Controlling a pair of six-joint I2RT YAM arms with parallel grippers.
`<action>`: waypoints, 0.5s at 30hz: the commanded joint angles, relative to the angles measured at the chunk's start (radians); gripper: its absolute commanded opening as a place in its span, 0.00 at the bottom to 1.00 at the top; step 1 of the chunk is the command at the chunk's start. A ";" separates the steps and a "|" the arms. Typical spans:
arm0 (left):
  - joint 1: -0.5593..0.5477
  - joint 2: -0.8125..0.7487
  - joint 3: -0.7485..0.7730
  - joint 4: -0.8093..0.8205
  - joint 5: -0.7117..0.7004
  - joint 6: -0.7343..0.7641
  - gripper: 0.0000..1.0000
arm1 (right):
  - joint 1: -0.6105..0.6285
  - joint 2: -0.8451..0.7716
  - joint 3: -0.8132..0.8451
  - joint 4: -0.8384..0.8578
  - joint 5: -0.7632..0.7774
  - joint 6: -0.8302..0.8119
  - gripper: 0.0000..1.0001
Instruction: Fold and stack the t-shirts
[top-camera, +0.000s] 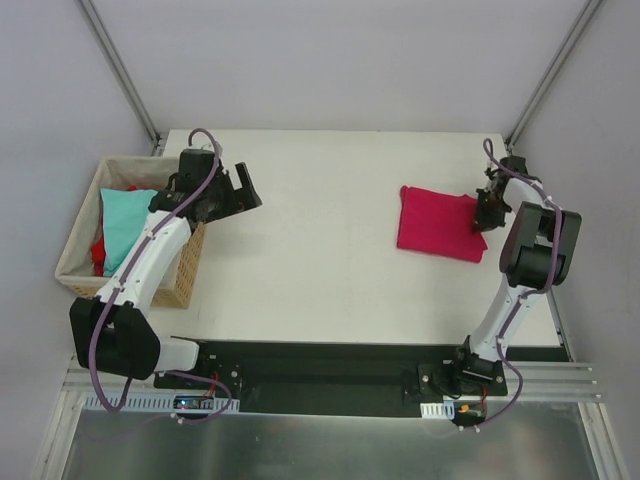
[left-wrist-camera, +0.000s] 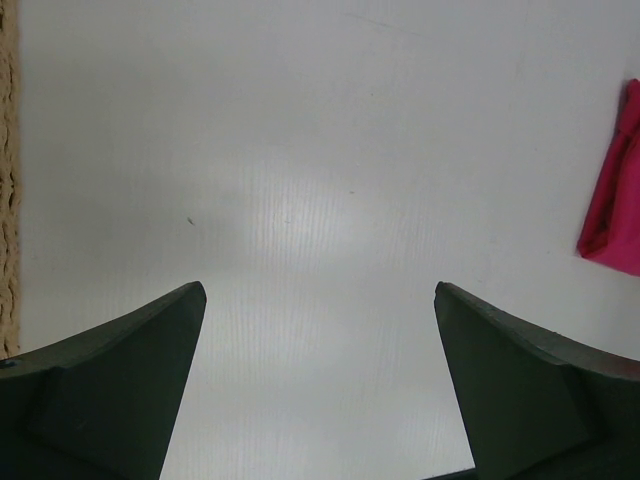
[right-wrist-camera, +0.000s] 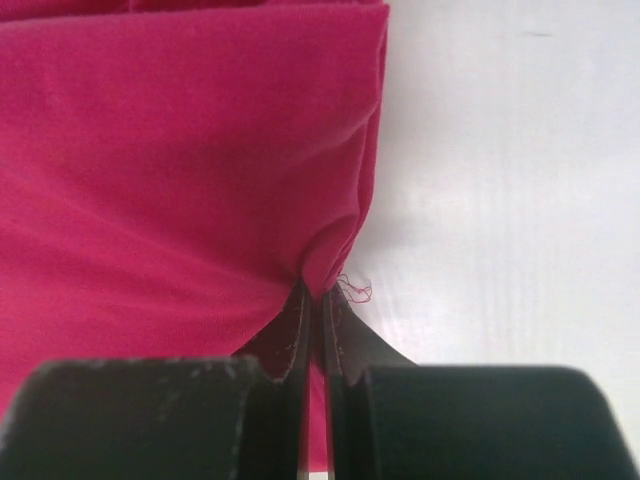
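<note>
Crimson-magenta cloth t-shirt (top-camera: 438, 224) lies folded at right, edge clenched by right gripper (top-camera: 480, 212); light teal tee (top-camera: 125, 225) and red tee (top-camera: 98, 250), in the woven wicker basket (top-camera: 185, 270) at left, await folding; left gripper (top-camera: 240, 185) spread, empty

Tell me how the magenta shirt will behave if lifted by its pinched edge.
Likely floppy: the magenta shirt puckers where the right gripper pinches its edge. Its folded layers would probably sag and unfold when lifted. Probably light, being thin cloth.
</note>
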 joint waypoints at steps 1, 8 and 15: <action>0.010 0.040 0.038 0.004 -0.049 -0.013 0.99 | -0.076 -0.043 -0.007 -0.014 0.007 -0.087 0.01; 0.010 0.096 0.074 0.003 -0.072 -0.001 0.99 | -0.160 -0.052 0.045 -0.017 0.029 -0.167 0.01; 0.010 0.141 0.132 0.003 -0.102 0.051 0.99 | -0.200 -0.011 0.099 -0.013 0.029 -0.223 0.01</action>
